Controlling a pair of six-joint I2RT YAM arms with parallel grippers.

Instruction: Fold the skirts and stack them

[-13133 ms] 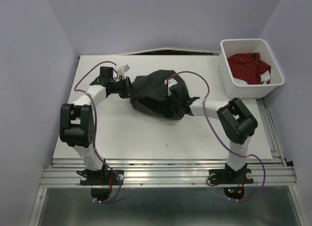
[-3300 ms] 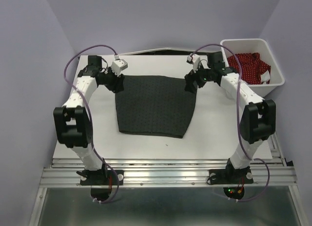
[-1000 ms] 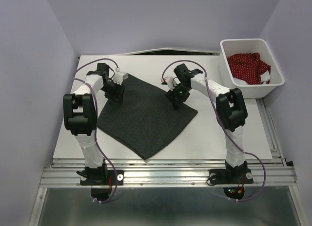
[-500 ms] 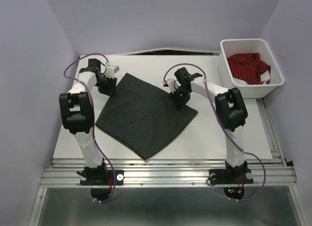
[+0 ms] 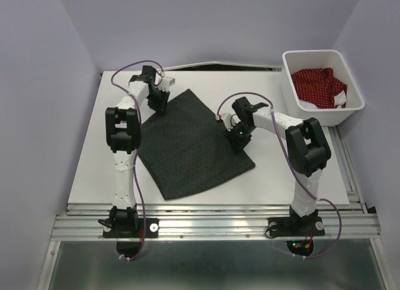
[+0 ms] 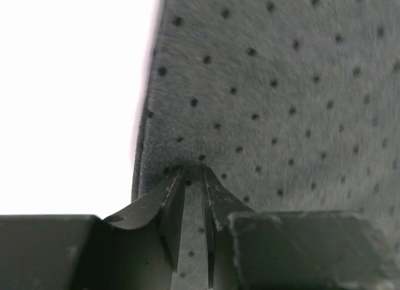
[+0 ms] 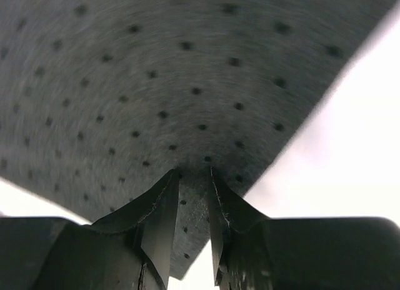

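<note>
The dark charcoal skirt (image 5: 190, 146) lies flat and turned at an angle on the white table (image 5: 94, 177). My left gripper (image 5: 157, 104) presses down on its far left edge; in the left wrist view the tips (image 6: 192, 168) dent the dotted cloth (image 6: 281, 90) near its edge, jaws a narrow gap apart. My right gripper (image 5: 239, 139) presses on the right edge; its tips (image 7: 194, 171) also stand slightly apart on the cloth (image 7: 156, 71). The red dotted skirt (image 5: 320, 85) lies bunched in the bin, with a bit of white cloth (image 5: 340, 101) beside it.
The white plastic bin (image 5: 319, 117) stands at the back right corner of the table. Purple walls close in the left, back and right sides. A metal rail (image 5: 212, 227) with both arm bases runs along the near edge.
The dark skirt has turned clockwise under both grippers. The left gripper moved back and right, the right gripper came nearer and right. Both pairs of jaws have narrowed.
</note>
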